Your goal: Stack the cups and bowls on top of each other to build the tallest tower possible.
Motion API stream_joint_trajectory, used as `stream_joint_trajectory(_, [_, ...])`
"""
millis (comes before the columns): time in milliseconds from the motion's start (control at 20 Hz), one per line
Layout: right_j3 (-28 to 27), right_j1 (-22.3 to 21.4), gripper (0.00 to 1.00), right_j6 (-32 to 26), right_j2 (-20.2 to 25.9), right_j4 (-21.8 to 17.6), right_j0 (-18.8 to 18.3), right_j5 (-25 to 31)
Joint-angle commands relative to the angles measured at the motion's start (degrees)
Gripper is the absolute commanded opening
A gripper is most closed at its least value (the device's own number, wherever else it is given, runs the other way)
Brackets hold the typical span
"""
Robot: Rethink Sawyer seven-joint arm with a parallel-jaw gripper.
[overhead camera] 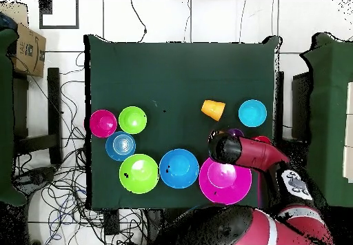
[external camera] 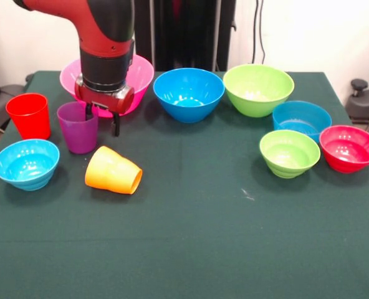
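My gripper point(external camera: 102, 124) hangs over the right rim of the upright purple cup point(external camera: 77, 129). It is open, with one finger inside the cup and the other outside it. The orange cup point(external camera: 113, 171) lies on its side just in front. The red cup point(external camera: 28, 115) stands upright to the left. The big pink bowl point(external camera: 141, 75) sits behind the arm. In the overhead view the arm point(overhead camera: 227, 148) hides the gripper and most of the purple cup point(overhead camera: 236, 132).
A light blue bowl point(external camera: 26, 163) sits at the near left. A blue bowl point(external camera: 189, 93) and a lime green bowl point(external camera: 258, 89) stand in the back row. A small blue bowl point(external camera: 301, 118), a small green bowl point(external camera: 289, 152) and a red bowl point(external camera: 349, 147) cluster at the right.
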Motion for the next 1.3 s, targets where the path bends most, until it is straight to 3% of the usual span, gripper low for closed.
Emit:
stream_joint_trajectory(50, [-0.20,1.48,1.00,-0.85,5.95,-4.76,0.18,-2.79])
stream_joint_trajectory(600, [-1.30,2.51,1.00,-0.70,6.28,-6.13,-0.42,-2.79])
stream_joint_trajectory(650, [-1.47,2.51,0.00,-0.67,6.16,-6.21,-0.32,-2.69])
stream_joint_trajectory(1300, [-2.31,2.84,0.00,-1.84,7.17,-6.67,-1.52,-2.75])
